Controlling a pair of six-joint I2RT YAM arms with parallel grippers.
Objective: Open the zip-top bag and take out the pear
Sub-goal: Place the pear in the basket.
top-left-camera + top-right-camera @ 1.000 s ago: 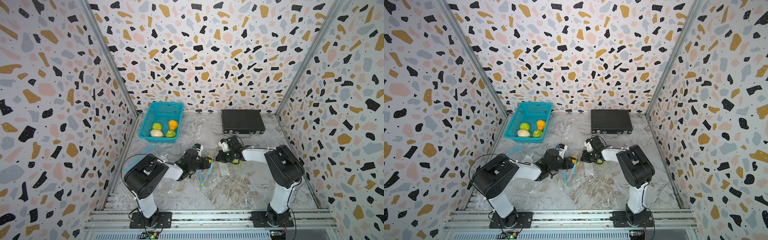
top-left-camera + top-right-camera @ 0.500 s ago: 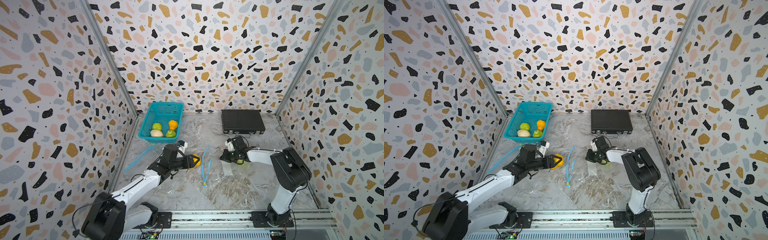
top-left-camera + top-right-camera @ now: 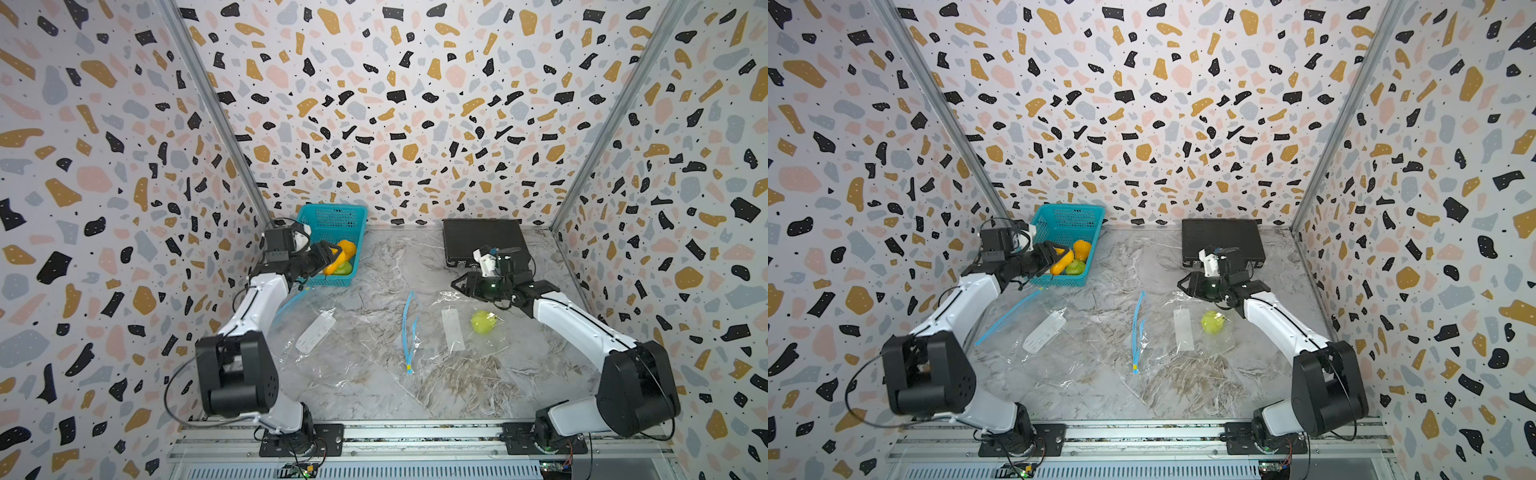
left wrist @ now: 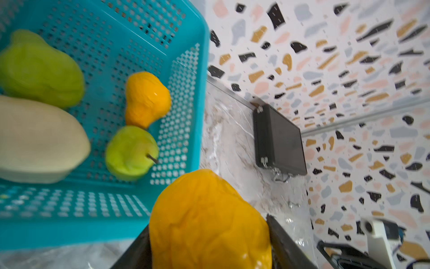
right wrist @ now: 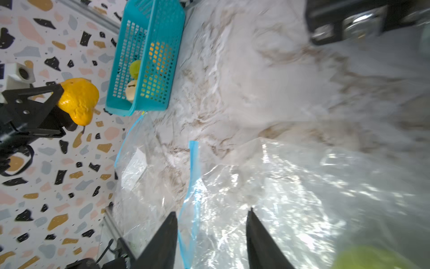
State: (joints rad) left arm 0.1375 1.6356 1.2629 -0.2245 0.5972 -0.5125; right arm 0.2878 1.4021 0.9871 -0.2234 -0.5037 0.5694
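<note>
My left gripper [image 3: 332,261] is shut on a yellow pear [image 4: 209,221], held just above the near right corner of the teal basket [image 3: 332,214]. A clear zip-top bag [image 3: 436,353] lies flat right of centre, its blue zip strip [image 3: 409,328] gaping on the left side. A green pear [image 3: 482,322] rests inside that bag. My right gripper [image 3: 456,285] hovers over the bag's far edge, open, with nothing between its fingers; in the right wrist view the gripper [image 5: 212,211] looks down at crinkled plastic and the zip strip [image 5: 194,177].
A second clear bag [image 3: 332,357] with a white label lies left of centre, its blue zip [image 3: 291,299] toward the basket. The basket [image 4: 202,69] holds a green pear [image 4: 130,153], an orange fruit [image 4: 146,100] and two others. A black case [image 3: 482,241] lies at the back right.
My left arm carried the yellow pear from the bag's mouth at the centre back and left to the basket. My right gripper opened, let go of the bag and lifted off it.
</note>
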